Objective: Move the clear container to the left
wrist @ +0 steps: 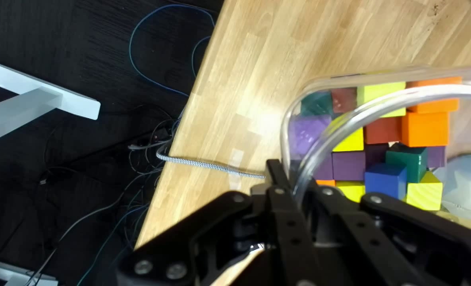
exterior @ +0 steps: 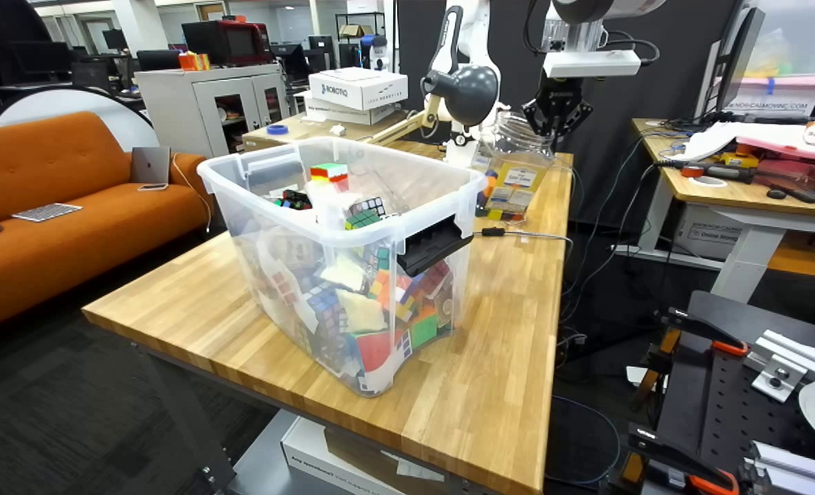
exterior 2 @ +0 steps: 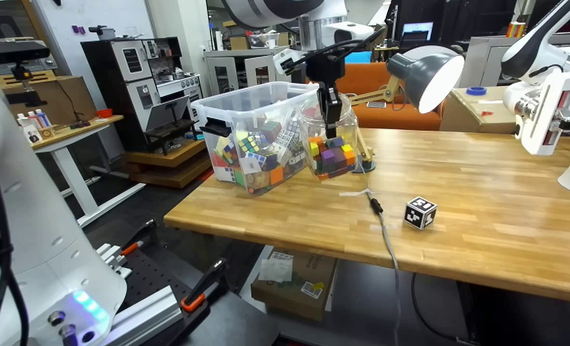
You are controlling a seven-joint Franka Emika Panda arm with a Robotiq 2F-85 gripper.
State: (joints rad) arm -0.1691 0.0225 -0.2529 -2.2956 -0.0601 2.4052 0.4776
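The clear container [exterior: 517, 184] is a transparent plastic jar with a wide round mouth, holding yellow, orange, red, purple and green blocks. It shows in both exterior views [exterior 2: 332, 156], leaning to one side over the wooden table. Its bottom does not touch the table. My gripper [exterior: 554, 141] points down at its mouth. In the wrist view the jaws [wrist: 293, 178] are closed on the jar's clear rim [wrist: 378, 105], one finger outside and one inside. The inner finger is partly hidden behind the rim. The gripper also shows in an exterior view [exterior 2: 330, 129].
A large clear storage bin [exterior: 291, 265] full of puzzle cubes stands close beside the jar. A desk lamp [exterior 2: 427, 72] stands just behind it. A grey cord [exterior 2: 386, 235] and a black-and-white marker cube [exterior 2: 419, 213] lie on the table. Another robot arm [exterior 2: 544, 72] stands at the far side.
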